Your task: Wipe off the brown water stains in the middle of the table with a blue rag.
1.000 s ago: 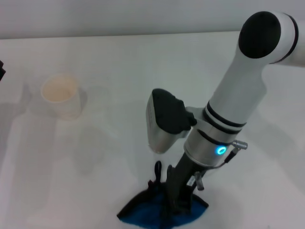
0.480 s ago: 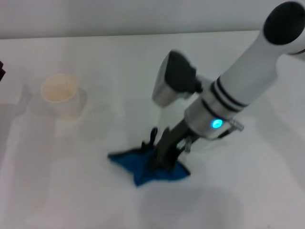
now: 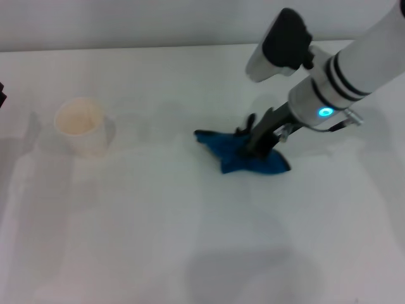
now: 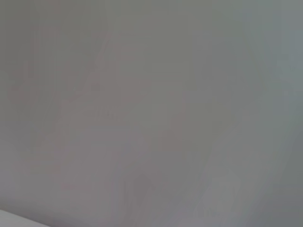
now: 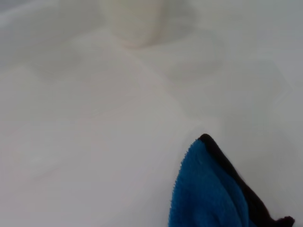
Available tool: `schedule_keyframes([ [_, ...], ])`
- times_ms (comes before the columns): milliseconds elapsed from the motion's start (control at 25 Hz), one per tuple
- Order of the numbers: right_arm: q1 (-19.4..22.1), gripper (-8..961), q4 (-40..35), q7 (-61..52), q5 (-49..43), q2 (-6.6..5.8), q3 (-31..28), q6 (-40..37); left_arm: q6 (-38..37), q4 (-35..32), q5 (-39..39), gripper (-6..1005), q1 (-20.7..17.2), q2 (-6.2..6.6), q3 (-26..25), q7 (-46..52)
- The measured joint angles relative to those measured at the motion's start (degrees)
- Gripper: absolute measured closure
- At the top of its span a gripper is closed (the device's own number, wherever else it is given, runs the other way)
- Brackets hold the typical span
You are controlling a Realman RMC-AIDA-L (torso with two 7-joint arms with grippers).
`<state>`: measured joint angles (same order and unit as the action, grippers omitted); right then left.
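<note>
The blue rag [image 3: 243, 159] lies bunched on the white table [image 3: 158, 240], right of the middle. My right gripper [image 3: 252, 149] comes down from the right, is shut on the rag's upper part and presses it onto the table. The rag's black-trimmed edge also shows in the right wrist view [image 5: 213, 194]. I cannot make out the brown water stains on the table between the rag and the cup. Of my left arm only a dark sliver [image 3: 2, 92] shows at the left edge.
A cream paper cup [image 3: 80, 126] stands upright on the left part of the table, well away from the rag; it also shows in the right wrist view [image 5: 135, 19]. The table's far edge [image 3: 126, 49] meets a pale wall. The left wrist view shows only a plain pale surface.
My right gripper has dragged the blue rag from the table's near edge away from me and to the right. The cup and the left arm have not moved.
</note>
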<state>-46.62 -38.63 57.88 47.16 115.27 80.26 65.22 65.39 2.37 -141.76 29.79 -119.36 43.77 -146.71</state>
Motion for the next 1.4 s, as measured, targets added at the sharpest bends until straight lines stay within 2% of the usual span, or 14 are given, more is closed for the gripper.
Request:
schedule_keyframes([
  [120,0.0,818,-0.4,-2.0,-5.4,-0.07,-3.4,-0.1,0.0,0.0,0.0,108,0.0,0.0,0.0,0.0],
  [280,0.0,809,-0.7,-2.5,-7.1,-0.08,-5.4,-0.2,0.0,-0.5,0.0,108,-0.2,0.0,0.0,0.0],
  [840,0.8,781,-1.9,-3.4,-7.1,0.31,-5.9,-3.3,0.3,-0.5,0.0,108,-0.3,0.0,0.0,0.0],
  [1080,5.6,567,-10.2,-3.5,-5.6,0.38,-6.6,-3.5,0.6,-0.5,0.0,108,-0.3,-0.08,0.0,0.0],
  [1160,7.3,465,-12.0,-3.6,-3.8,0.28,-8.3,-4.3,0.7,-0.5,0.0,107,-0.3,-0.09,0.0,0.0],
  [1240,8.8,364,-12.5,-3.5,0.2,0.26,-12.5,-5.8,0.7,-0.5,0.0,107,-0.3,-0.08,0.0,0.0],
  [1320,10.2,267,-10.9,-1.1,8.2,0.23,-18.6,-6.6,0.7,-0.5,0.0,107,-0.3,-0.09,0.0,0.0],
  [1400,11.8,176,-7.1,5.0,20.7,-0.04,-25.0,-5.9,0.7,-0.5,0.0,107,-0.3,-0.1,0.0,0.0],
])
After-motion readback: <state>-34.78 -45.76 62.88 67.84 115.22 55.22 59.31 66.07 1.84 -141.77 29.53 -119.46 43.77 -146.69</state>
